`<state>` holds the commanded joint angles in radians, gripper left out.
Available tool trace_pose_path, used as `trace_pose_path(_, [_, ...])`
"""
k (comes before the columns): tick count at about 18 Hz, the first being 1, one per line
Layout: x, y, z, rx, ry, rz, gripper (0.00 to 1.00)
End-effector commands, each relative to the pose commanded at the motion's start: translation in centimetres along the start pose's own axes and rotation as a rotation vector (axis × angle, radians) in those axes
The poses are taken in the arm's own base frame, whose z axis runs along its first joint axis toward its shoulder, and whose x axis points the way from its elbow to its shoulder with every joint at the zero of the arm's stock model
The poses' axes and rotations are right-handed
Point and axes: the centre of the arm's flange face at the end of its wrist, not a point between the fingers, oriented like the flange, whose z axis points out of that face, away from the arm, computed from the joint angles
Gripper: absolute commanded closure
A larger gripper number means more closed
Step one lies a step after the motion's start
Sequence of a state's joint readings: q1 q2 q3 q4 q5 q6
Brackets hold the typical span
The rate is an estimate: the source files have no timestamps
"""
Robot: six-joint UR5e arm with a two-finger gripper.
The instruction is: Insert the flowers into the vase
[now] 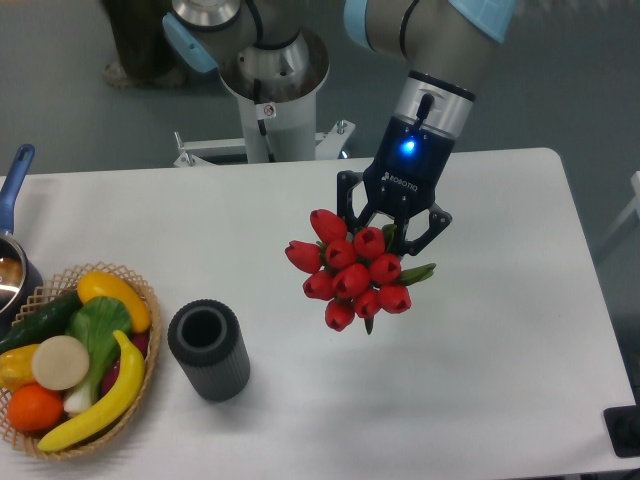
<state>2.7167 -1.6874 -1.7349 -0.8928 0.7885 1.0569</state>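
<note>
While the gripper point(392, 222) is clamped on the flowers point(352, 269), its 2 dark fingers bracket the bunch from behind, somewhere on the stems, though the exact contact is hidden by the buds. The bunch hangs in the air with its red heads tipped toward the camera and 1 green leaf poking out on the side away from the vase point(208, 350).

The vase stands upright on the white table point(500, 380), its open mouth facing up and unobstructed. Taking the vase as the landmark, the flowers are well apart from it, up and to the right in the view, and higher than its rim. The wicker basket point(148, 330) of toy fruit and vegetables sits just beside the vase on the opposite side from the flowers, and a blue-handled pot point(12, 230) lies beyond the basket, farther still from the vase.

The bunch is probably light, being artificial, with glossy buds that would likely slip under a pinch and stems that are stiffer but may flex. The stems below the heads look like the sensible place to hold, as here. Since the vase mouth is narrow beside the spread of the buds, the stem ends should lead in, so the bunch likely needs turning stem-down over the rim.
</note>
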Motion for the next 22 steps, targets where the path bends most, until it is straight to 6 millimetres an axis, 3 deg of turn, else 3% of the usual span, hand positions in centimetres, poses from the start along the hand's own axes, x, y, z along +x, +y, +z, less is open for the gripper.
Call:
trace_pose_path(16, [-0.2, -1.0, -0.8, 0.089, 0.030, -0.033, 0.55])
trace_pose_path(22, [0.8, -2.7, -0.5, 0.227, 0.111, -0.006, 0.55])
